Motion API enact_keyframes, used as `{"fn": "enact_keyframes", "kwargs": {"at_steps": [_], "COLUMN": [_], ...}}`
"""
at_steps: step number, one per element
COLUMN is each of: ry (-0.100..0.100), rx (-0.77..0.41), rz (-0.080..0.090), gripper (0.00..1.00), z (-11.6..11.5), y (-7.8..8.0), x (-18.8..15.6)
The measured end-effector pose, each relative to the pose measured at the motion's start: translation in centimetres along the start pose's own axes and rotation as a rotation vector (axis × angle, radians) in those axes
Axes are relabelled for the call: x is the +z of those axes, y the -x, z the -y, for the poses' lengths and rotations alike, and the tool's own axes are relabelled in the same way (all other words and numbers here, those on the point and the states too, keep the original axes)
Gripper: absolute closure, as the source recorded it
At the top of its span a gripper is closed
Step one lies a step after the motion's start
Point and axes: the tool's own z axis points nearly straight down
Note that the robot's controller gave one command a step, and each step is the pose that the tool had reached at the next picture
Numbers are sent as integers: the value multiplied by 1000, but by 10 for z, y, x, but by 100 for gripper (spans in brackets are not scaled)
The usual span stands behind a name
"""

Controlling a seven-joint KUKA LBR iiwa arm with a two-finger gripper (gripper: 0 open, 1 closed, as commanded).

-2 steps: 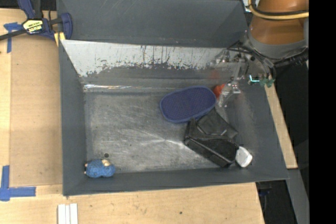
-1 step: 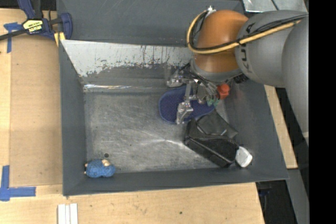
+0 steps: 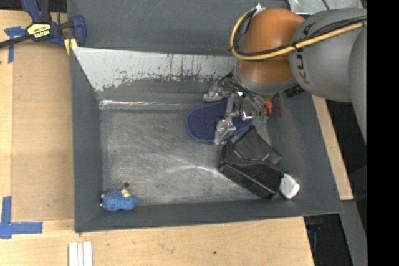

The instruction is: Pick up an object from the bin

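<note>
Arm low in the grey bin [image 3: 187, 22], jaws down at the right edge of a dark blue oval pad.
The arm [image 3: 324, 53] reaches in from the right, its orange wrist cover [image 3: 268, 50] over the back right of the floor. A black flat case [image 3: 252, 171] with a white end lies just below it, towards the front right. The dark blue oval pad [image 3: 202, 124] lies flat near mid-floor, touching or just beside the case. A small blue toy [image 3: 117, 200] sits well apart in the front left corner. Whether the jaws are spread or pressed together I cannot tell. The likely trouble is that the pad is thin and flat, so the jaws may skid over it, or catch the case's corner instead.
</note>
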Motion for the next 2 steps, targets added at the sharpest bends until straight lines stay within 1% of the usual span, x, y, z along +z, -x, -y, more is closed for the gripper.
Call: {"fn": "enact_keyframes", "kwargs": {"at_steps": [1,2], "ry": [0,1], "rx": [107,133], "rz": [-2,-10], "gripper": [0,0], "z": [9,5], "y": [9,5], "x": [1,26]}}
